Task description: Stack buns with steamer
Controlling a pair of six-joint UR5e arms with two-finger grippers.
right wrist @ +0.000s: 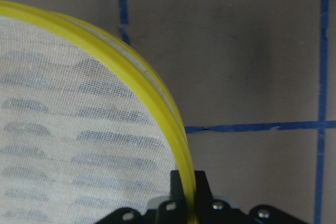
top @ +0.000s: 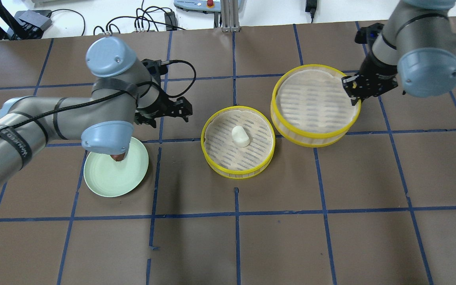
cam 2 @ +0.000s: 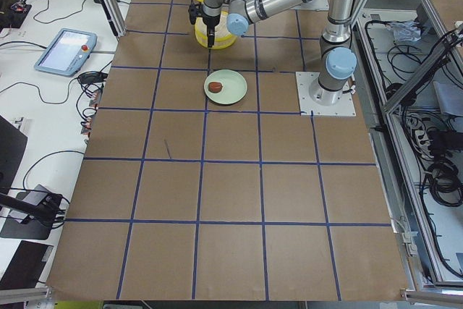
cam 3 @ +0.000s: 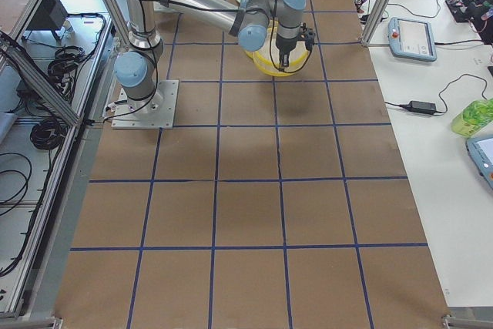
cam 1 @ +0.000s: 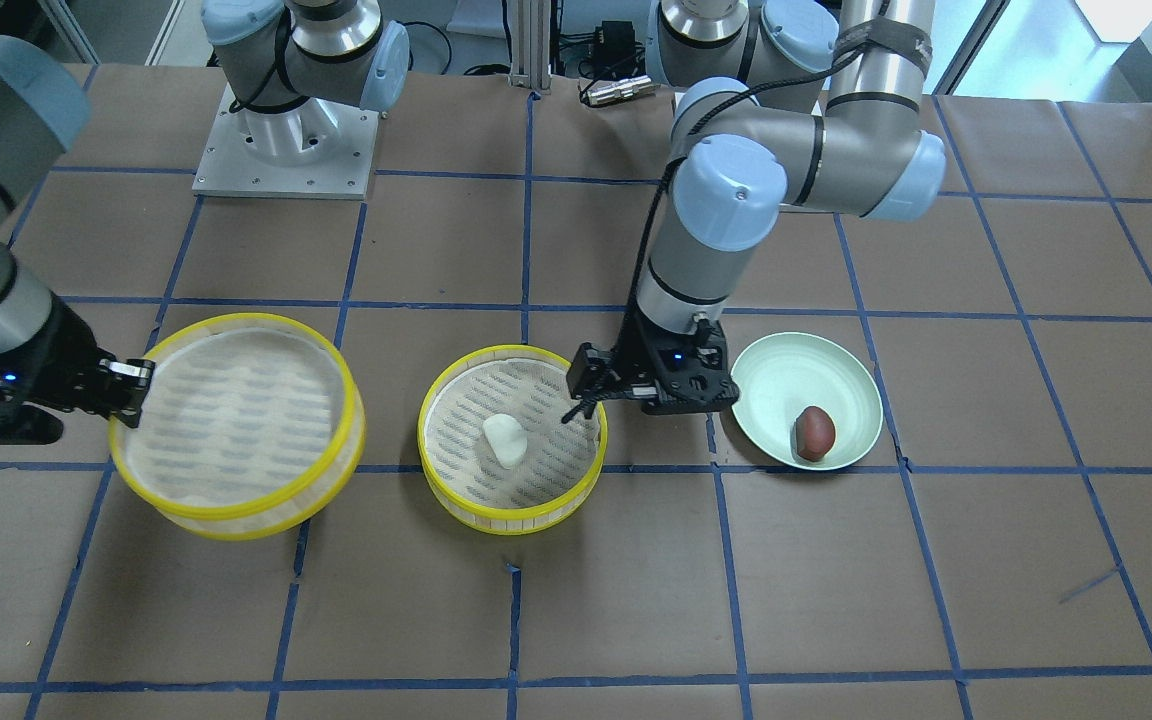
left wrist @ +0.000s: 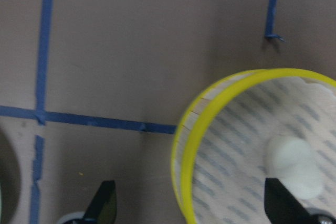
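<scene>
White rounded soft bun [cam 1: 506,440] sits in the small yellow-rimmed round steamer basket [cam 1: 513,520] mid-table. The reddish-brown oval bun [cam 1: 815,433] is on the pale green plate [cam 1: 806,370]. The left gripper [left wrist: 191,205] is spread wide between them, holding nothing. The right gripper [cam 1: 141,385] pinches the rim of the bigger yellow-rimmed steamer tray [cam 1: 236,512].

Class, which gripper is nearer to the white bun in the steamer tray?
Left. The left gripper hangs open at the rim of the steamer tray holding the white bun; the right gripper clamps the rim of the other tray, farther off.
</scene>
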